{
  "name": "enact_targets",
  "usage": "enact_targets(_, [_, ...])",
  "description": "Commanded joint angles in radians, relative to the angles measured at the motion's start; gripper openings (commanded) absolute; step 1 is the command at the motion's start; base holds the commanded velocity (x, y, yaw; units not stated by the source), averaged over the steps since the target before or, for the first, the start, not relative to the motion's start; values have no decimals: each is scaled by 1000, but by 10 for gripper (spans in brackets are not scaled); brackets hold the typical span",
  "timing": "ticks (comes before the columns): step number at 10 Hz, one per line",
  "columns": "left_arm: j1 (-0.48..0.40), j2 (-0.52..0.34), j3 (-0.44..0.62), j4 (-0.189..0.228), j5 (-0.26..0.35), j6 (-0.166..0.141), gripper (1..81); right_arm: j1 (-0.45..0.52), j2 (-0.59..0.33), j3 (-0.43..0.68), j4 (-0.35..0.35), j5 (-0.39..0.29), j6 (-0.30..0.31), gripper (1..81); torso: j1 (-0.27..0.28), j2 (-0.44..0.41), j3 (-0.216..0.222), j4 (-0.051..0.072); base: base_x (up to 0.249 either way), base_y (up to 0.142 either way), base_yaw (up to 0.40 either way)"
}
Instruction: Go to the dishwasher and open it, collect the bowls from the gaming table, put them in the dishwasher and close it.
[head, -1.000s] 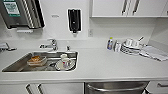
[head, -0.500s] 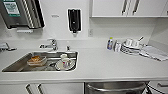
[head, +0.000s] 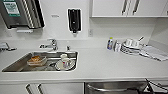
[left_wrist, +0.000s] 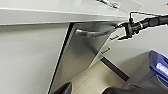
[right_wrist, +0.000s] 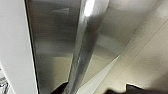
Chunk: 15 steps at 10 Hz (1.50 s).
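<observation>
Head view unchanged from a moment ago but for the right arm further in, brushed-steel dishwasher (head: 115, 87) under white desk (head: 105, 65), right claw (left_wrist: 126, 30) at its bar handle (right_wrist: 82, 47), grip unclear.

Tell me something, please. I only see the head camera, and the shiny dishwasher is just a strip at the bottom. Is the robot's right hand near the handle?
Observer: Yes. The left wrist view shows the right hand up at one end of the handle. I can't tell if it touches.
Operator: What does the right wrist camera see?
Observer: The handle bar very close, running across the brushed steel front of the dishwasher.
Operator: What's under the dishwasher?
Observer: A pale floor, seen from the left wrist, with a dark strip along the foot of the cabinets.
</observation>
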<state>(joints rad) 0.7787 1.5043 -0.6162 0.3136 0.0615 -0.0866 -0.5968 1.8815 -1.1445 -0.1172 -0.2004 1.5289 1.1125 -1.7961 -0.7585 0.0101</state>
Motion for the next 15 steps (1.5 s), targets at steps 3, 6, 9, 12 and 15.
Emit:
enact_targets(3, [-72, -39, 29, 13, 6, -1, 811, 215, -25, 19, -2, -175, 83, 811, 0, 0, 0, 0, 0, 0, 0])
enact_targets(6, [-72, -38, 27, 15, 8, -1, 811, 222, 1, -7, -4, -252, 114, 811, 1, 0, 0, 0, 0, 0, 0])
enact_targets(9, [-72, -38, 26, 15, 8, 1, 811, 214, 32, -38, -15, -255, 213, 811, 1, 0, 0, 0, 0, 0, 0])
enact_targets(12, [-72, -41, 26, 13, 8, 2, 811, 222, 50, -49, -52, -257, 315, 811, 1, 0, 0, 0, 0, 0, 0])
enact_targets(15, [-72, -38, 19, 13, 9, 4, 811, 202, 99, -78, -102, -320, 364, 811, 2, 0, 0, 0, 0, 0, 0])
